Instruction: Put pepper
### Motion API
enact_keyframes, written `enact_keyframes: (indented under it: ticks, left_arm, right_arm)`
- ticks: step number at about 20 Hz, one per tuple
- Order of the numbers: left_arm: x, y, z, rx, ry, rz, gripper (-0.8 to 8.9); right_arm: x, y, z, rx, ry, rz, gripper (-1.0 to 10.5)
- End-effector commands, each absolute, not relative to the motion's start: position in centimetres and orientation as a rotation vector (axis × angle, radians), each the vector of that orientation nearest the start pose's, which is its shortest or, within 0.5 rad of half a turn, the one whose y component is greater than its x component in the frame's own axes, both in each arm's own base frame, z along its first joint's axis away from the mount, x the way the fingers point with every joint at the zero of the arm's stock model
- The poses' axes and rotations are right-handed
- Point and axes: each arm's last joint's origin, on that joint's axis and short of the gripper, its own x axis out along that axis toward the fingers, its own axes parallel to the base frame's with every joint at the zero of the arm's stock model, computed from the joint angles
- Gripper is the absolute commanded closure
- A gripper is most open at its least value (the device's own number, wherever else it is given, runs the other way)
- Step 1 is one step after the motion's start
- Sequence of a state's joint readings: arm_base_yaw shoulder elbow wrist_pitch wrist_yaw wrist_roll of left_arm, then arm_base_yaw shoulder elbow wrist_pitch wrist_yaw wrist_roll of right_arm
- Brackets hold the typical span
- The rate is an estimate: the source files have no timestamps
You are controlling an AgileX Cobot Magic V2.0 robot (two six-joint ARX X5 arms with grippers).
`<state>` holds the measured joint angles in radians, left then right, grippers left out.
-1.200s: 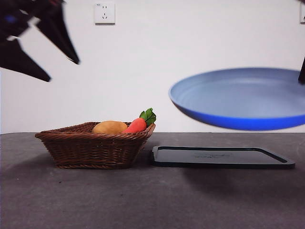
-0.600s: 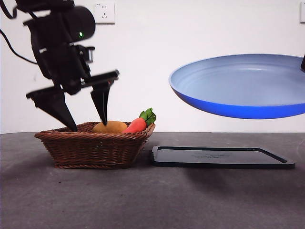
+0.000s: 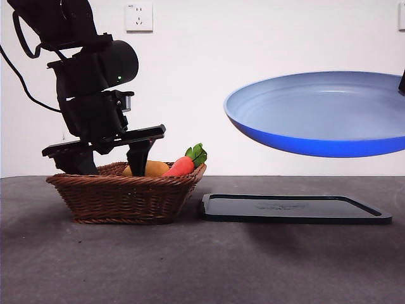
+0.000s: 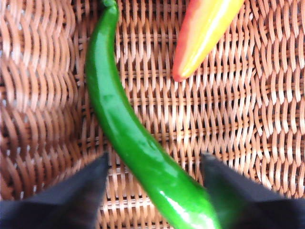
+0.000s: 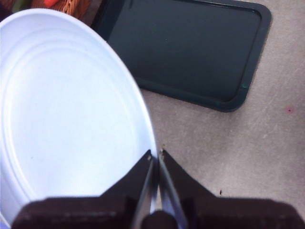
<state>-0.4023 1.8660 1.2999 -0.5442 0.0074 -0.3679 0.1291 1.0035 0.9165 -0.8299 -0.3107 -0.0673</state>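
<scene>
Risk: pepper [image 4: 138, 148] glossy, curved; my jaws straddle it off-centre, so closing may squirt it sideways or snag basket [image 3: 120, 196] weave. Carrot [image 4: 205, 33] near, not touching.

Pose: my left gripper [image 4: 155, 164] wide open, sunk inside basket, pepper on its floor. My right gripper [image 5: 156, 157] pinches blue plate [image 3: 316, 120] rim above tray [image 3: 294, 209].

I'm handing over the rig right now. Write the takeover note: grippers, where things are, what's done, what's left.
Left gripper: open, down inside the brown wicker basket, jaws either side of the long glossy green pepper, not closed on it.
Right gripper: shut on the rim of the blue round plate, held in the air above the dark flat tray.
Done: plate lifted, pepper straddled.
Left: grasp the pepper, lift it out, probably onto the plate.
</scene>
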Motion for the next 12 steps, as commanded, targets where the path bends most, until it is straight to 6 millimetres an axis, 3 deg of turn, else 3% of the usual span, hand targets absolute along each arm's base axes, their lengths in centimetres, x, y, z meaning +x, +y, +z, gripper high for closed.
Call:
enact_keyframes:
  ticks: [1, 7, 12]
  left_arm:
    - [35.2, -15.4, 18.5, -0.114, 1.149, -0.174, 6.31]
    - [35.0, -15.5, 19.1, -0.168, 1.146, -0.163, 6.92]
    - [34.5, -15.3, 22.1, -0.193, 1.106, -0.201, 6.92]
  right_arm:
    - [18.5, 3.3, 29.6, 0.026, 0.871, 0.444, 9.4]
    - [18.5, 3.4, 29.7, 0.025, 0.867, 0.444, 9.4]
    - [18.6, 3.4, 29.7, 0.026, 0.868, 0.443, 9.4]
